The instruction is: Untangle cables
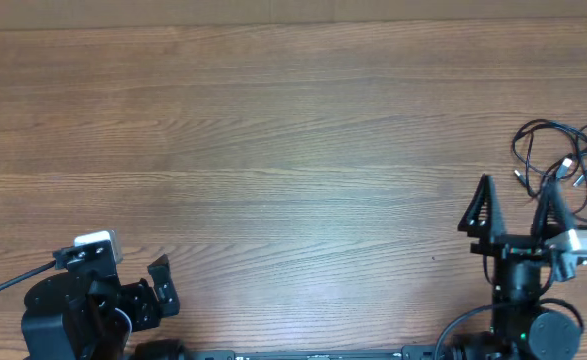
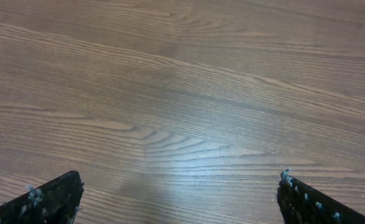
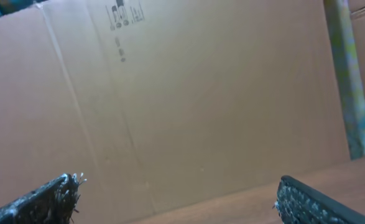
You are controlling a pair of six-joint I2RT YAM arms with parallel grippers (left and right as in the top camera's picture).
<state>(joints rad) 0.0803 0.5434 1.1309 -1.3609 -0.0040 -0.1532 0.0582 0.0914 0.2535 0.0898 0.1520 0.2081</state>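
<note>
The cables (image 1: pixel 563 160) are a small bundle of thin black loops with silvery plug tips, lying at the table's right edge in the overhead view. My right gripper (image 1: pixel 518 205) is open, raised near the front right, its right finger just left of the bundle's lower loops. It holds nothing. The right wrist view shows its two fingertips (image 3: pixel 176 196) wide apart and no cable. My left gripper (image 1: pixel 161 282) sits at the front left, far from the cables. In the left wrist view its fingertips (image 2: pixel 179 196) are wide apart over bare wood, empty.
A brown cardboard wall (image 3: pixel 201 93) stands beyond the far edge of the wooden table (image 1: pixel 273 150). The arm bases and their thick black wires (image 1: pixel 3 285) sit along the front edge.
</note>
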